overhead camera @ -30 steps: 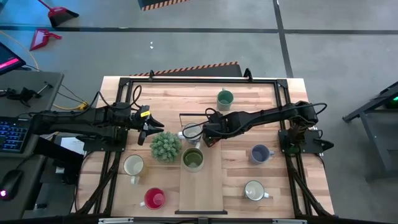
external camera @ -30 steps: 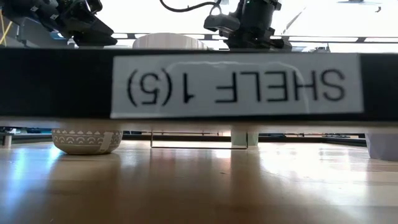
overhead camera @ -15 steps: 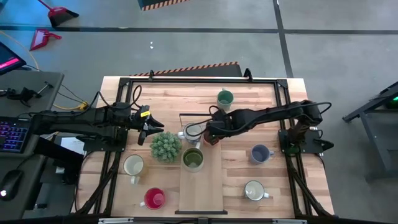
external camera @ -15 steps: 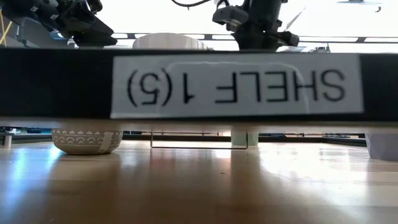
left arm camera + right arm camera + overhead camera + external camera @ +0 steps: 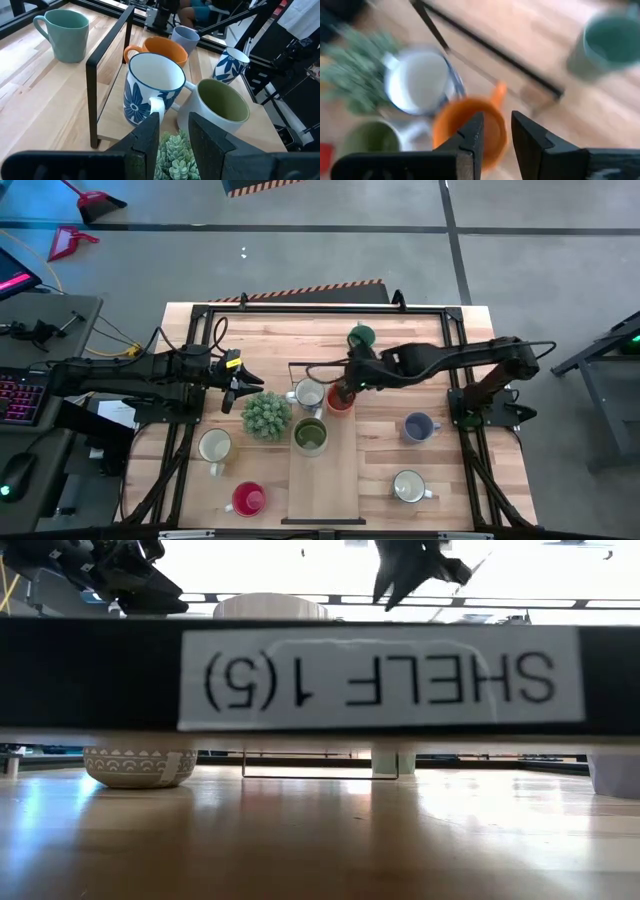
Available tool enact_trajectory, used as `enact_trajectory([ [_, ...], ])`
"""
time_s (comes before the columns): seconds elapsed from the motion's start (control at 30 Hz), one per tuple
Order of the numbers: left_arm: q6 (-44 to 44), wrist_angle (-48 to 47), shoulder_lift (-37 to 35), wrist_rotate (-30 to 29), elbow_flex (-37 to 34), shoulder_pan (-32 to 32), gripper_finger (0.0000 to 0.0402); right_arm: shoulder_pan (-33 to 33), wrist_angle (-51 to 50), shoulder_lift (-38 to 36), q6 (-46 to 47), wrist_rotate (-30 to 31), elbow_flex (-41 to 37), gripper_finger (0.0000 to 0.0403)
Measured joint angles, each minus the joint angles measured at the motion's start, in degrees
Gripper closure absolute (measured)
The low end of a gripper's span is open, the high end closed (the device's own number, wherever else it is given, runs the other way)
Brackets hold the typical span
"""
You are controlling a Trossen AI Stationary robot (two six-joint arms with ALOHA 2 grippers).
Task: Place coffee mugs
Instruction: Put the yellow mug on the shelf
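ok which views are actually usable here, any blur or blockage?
Right wrist view: motion-blurred, orange mug and plant smeared. Low view: dark shelf edge blocks the middle, backlit above. Left wrist view: sharp on the blue-flowered mug. High view: clear, evenly lit.
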Motion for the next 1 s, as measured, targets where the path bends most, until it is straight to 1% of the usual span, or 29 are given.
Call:
enact_trajectory([
  [0.17,0.0,0.1,0.0,0.0,0.0,0.0,0.0308,0.5,5.6,-4.4,-11.9,6.4,0.0,0.0327],
  [0.23,0.0,0.1,0.0,0.0,0.0,0.0,0.0308,0.5,5.5,-6.2,-16.1,8.7,0.0,0.0327],
  [0.33,-0.5,0.2,0.0,0.0,0.0,0.0,0.0308,0.5,2.0,-9.6,-19.1,10.9,0.0,0.0329],
  [0.43,-0.5,0.3,0.0,0.0,0.0,0.0,0.0308,0.6,-4.7,-14.0,-19.3,13.4,0.0,0.0332],
  [0.5,-0.5,0.2,0.0,0.0,0.0,0.0,0.0308,1.1,-8.8,-16.9,-19.3,14.0,0.0,0.0334],
  [0.6,-0.5,0.2,0.0,-0.5,0.0,0.0,0.0308,3.2,-10.5,-21.7,-19.7,14.0,-2.6,0.0336],
  [0.7,-0.5,0.2,0.0,-1.8,0.0,0.0,0.0308,6.5,-8.6,-27.4,-19.1,13.8,-9.6,0.0336],
  [0.8,-0.5,0.5,0.0,-2.5,0.0,0.0,0.0308,9.9,-1.8,-34.3,-17.8,13.0,-19.6,0.0336],
  [0.9,-0.5,0.7,0.0,-2.8,0.0,0.0,0.0308,12.7,8.3,-41.5,-18.2,12.9,-30.7,0.0336],
  [1.0,-0.5,0.8,0.0,-2.8,0.0,0.0,0.0308,14.5,23.2,-48.1,-22.6,11.4,-41.5,0.0336],
])
